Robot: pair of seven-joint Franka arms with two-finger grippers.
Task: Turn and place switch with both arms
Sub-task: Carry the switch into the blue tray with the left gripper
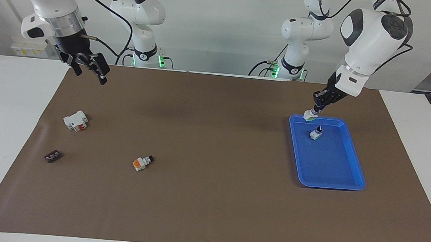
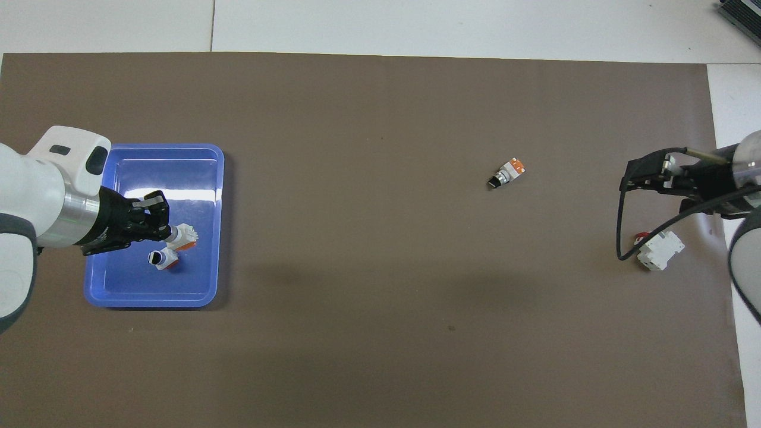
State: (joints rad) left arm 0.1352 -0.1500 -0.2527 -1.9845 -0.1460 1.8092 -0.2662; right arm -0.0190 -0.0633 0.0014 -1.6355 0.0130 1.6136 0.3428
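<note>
While the right gripper (image 1: 90, 67) moves with fingers apart over the brown mat's (image 1: 208, 199) edge, the left gripper (image 1: 316, 109), clamped on the small white, orange and green plastic switch (image 1: 309, 115), should lower it gently into the blue plastic tray (image 1: 353, 166), clear of the black-knobbed switch (image 1: 316, 134) there.

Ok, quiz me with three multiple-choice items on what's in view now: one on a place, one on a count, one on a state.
1. The held switch is over:
A the blue tray
B the bare mat
C the white table

2. Switches lying in the tray:
A none
B one
C three

3. The right gripper is:
A shut on a switch
B open and holding nothing
C resting on the mat

Key: 1 A, the left gripper carries it above the tray. 2 B, only the black-knobbed switch lies there. 3 B, its fingers stand apart in the air.
</note>
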